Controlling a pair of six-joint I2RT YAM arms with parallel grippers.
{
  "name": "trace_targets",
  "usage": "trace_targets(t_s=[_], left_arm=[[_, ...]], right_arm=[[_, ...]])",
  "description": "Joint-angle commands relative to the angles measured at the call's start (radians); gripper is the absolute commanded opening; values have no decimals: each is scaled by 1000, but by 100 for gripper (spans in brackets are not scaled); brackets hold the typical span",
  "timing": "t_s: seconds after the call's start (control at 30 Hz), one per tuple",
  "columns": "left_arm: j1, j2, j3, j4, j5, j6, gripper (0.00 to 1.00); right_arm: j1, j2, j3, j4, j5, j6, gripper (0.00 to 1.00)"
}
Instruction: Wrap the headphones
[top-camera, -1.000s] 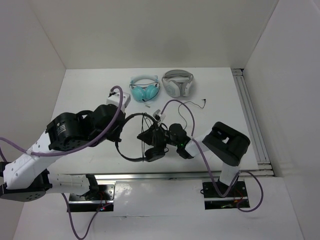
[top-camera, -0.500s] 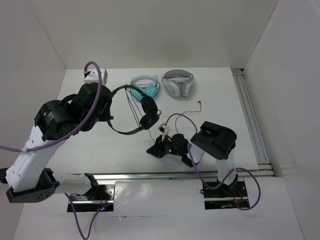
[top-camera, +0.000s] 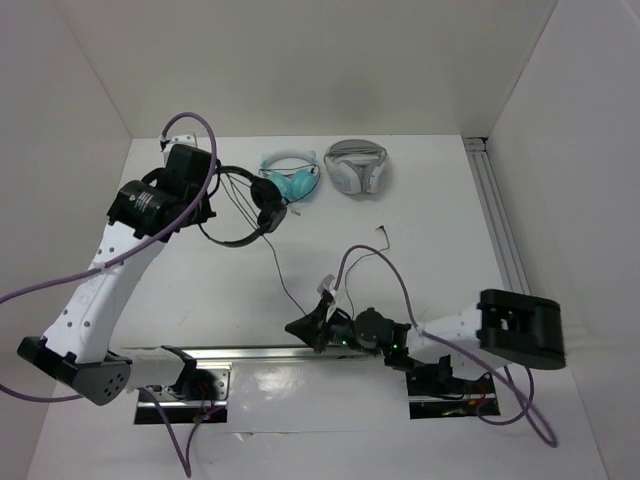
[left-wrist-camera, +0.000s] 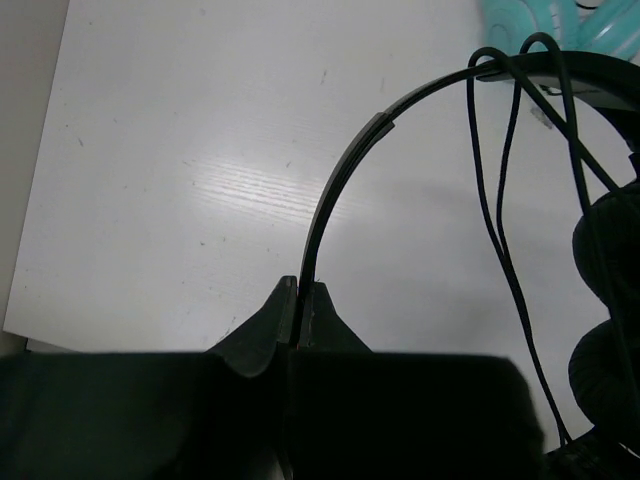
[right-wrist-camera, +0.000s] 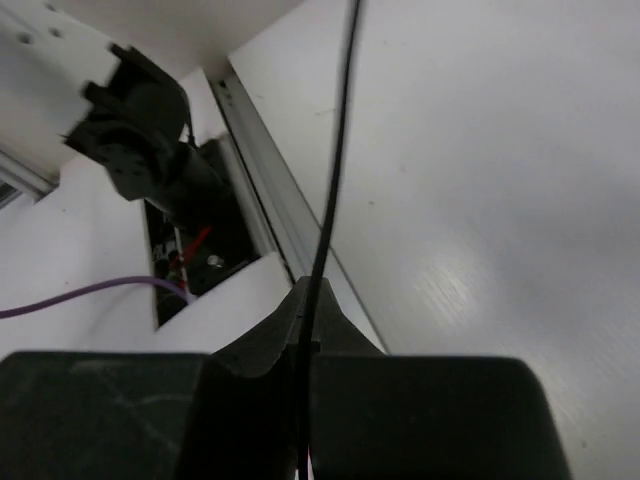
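Note:
The black headphones (top-camera: 243, 205) hang in the air at the far left, above the table. My left gripper (top-camera: 205, 207) is shut on their thin headband (left-wrist-camera: 345, 170), which runs up out of the jaws in the left wrist view. The ear pads (left-wrist-camera: 605, 300) sit at that view's right, with loops of cable (left-wrist-camera: 500, 200) draped over the band. The long thin cable (top-camera: 285, 280) runs down from the headphones to my right gripper (top-camera: 296, 326), low at the table's near edge. The right gripper (right-wrist-camera: 310, 292) is shut on the cable (right-wrist-camera: 335, 150). The plug end (top-camera: 383, 231) lies on the table.
Teal headphones (top-camera: 292, 178) and white-and-grey headphones (top-camera: 355, 165) lie at the back of the table, the teal ones just right of the held pair. A metal rail (top-camera: 500, 230) runs along the right side. The near rail (right-wrist-camera: 270, 180) and an arm mount (right-wrist-camera: 140, 120) lie under the right arm.
My left gripper has carried the headphones back and to the left. My right gripper has moved back to the near edge, sliding along the cable and drawing it out.

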Motion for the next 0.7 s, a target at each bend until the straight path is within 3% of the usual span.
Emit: trace_targets(t_s=[0.0,0.17,0.27,0.47,0.67], left_arm=[[68,17,-74,162,31,19,0],[100,78,-151,199,31,45,0],[46,101,-172,210,31,54,0],[-88,104,-261,185,75,121,0],[-283,29,-379,183,245,184,0]], right_arm=[[176,-182,60,-330,311,-100,0],[340,-346,228,-633,559,-191,0],[379,-357,365,-802,650,-277,0],[365,-345,537,-1006,872,-468,0],[269,-429,581,-1046,871,-579,0]])
